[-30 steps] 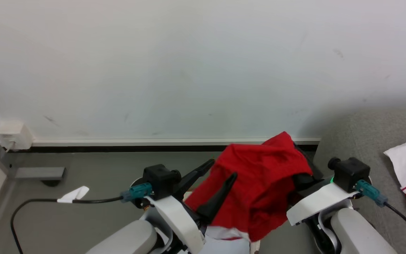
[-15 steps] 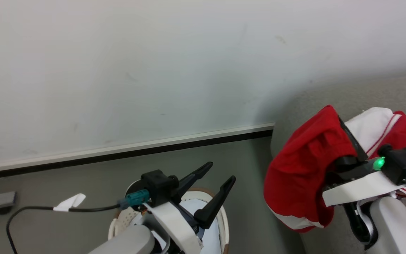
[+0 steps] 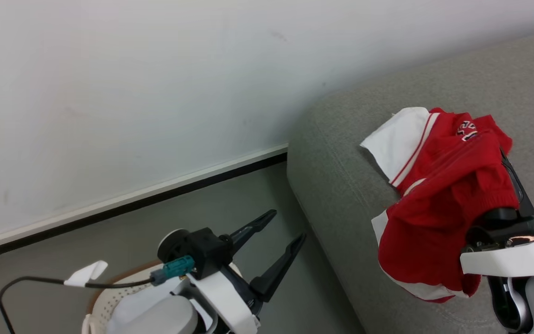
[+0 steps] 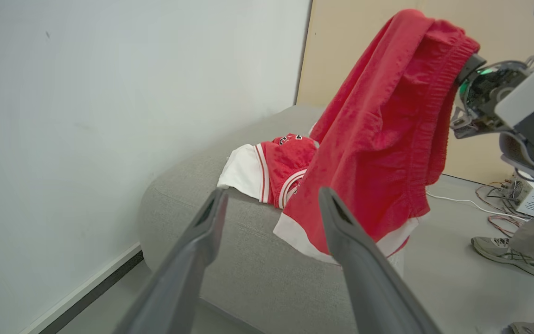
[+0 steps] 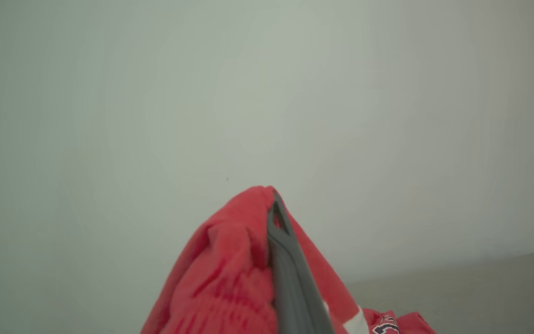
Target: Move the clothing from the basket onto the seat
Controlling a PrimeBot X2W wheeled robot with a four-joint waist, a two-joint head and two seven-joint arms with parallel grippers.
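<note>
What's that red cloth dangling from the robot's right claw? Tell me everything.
The red garment is soft sportswear with a gathered elastic band and a white hem. It hangs crumpled from the shut right gripper over the grey sofa, next to another red-and-white garment lying there.
</note>
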